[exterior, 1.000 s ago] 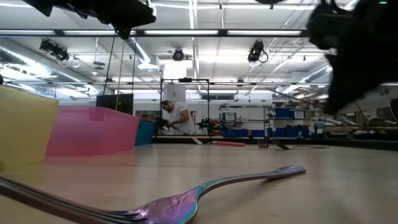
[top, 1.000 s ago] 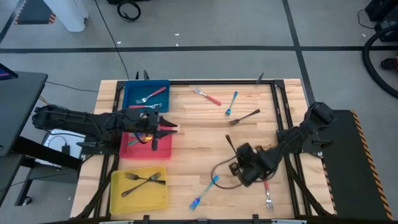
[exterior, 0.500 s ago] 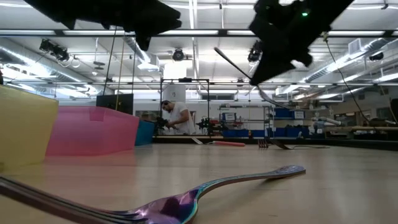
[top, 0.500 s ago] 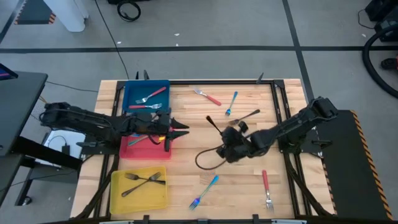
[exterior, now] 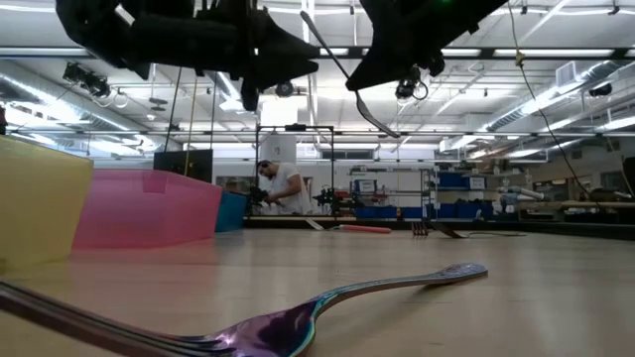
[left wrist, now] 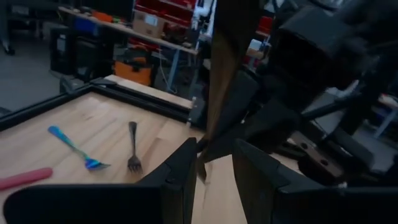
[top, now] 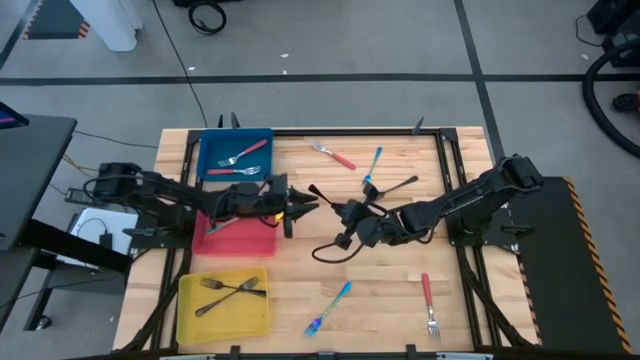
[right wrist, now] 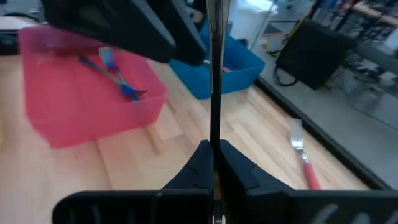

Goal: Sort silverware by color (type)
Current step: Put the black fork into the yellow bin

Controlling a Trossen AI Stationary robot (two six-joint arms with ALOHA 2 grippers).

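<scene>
Partly sorted: I counted forks in the blue tray (top: 210, 150), red tray (top: 212, 240) and yellow tray (top: 190, 315); five pieces lay loose on the table (top: 300, 270). My right gripper (top: 345, 212) pinched a dark fork (top: 322, 195) mid-table; its free end stuck up past the fingertips of the left gripper (top: 308, 205); handover looked imminent.

Pale matt wooden table (top: 330, 230), translucent plastic red tray (exterior: 149, 208), glossy iridescent metal fork (exterior: 327, 307)
</scene>
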